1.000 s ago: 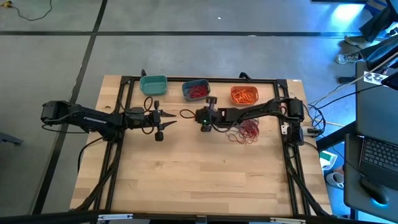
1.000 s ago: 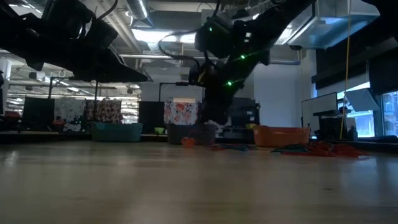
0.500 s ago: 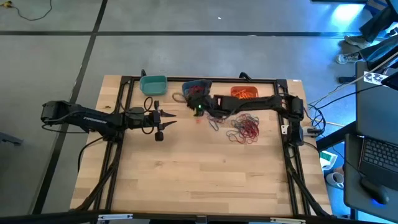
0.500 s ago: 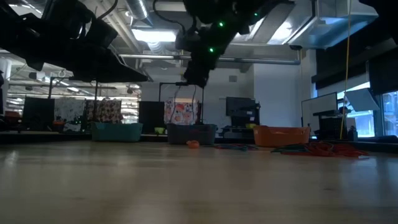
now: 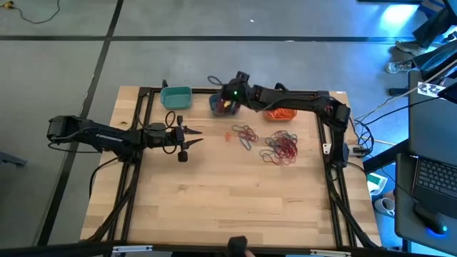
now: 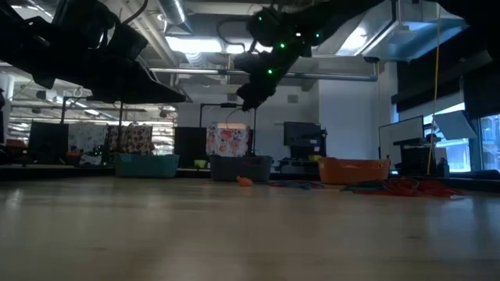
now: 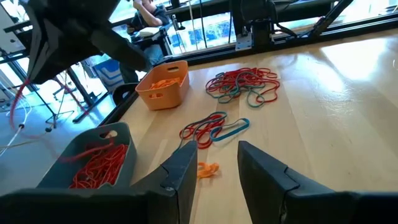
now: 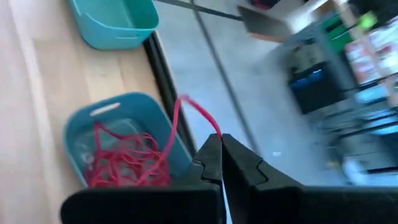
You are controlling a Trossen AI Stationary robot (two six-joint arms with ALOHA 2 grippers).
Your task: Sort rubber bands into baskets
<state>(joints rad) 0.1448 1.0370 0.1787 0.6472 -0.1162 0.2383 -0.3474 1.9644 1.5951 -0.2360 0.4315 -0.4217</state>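
Observation:
Three baskets stand along the far edge: teal (image 5: 176, 97), slate blue (image 5: 223, 104) holding red bands, and orange (image 5: 280, 109) holding orange bands. My right gripper (image 8: 221, 148) hovers above the slate blue basket (image 8: 118, 146), shut on a red rubber band (image 8: 186, 109). Loose rubber bands lie on the table as a big red pile (image 5: 280, 146) and a small cluster (image 5: 245, 134). My left gripper (image 7: 214, 171) waits open at mid left, level above the table, with a small orange band (image 7: 208, 168) lying on the wood ahead of its fingers. My right gripper pinches the red band's upper end (image 8: 216, 132) between its two fingertips, slanting down from the table's right. The band loops out past the tips and hangs slack below them (image 6: 228, 133). In the wrist view its lower part runs toward the red bands in the basket.
A black frame rail (image 5: 285, 92) runs behind the baskets, and cables (image 5: 341, 153) lie along the right side. The near half of the wooden table (image 5: 228, 207) has free room. A desk with a laptop (image 5: 432, 182) stands beyond the right edge.
My right gripper has risen from the table's middle and swung toward the far edge, staying shut, and now hangs over the slate blue basket with a red band lifted clear. The small cluster of bands it had covered stays on the table.

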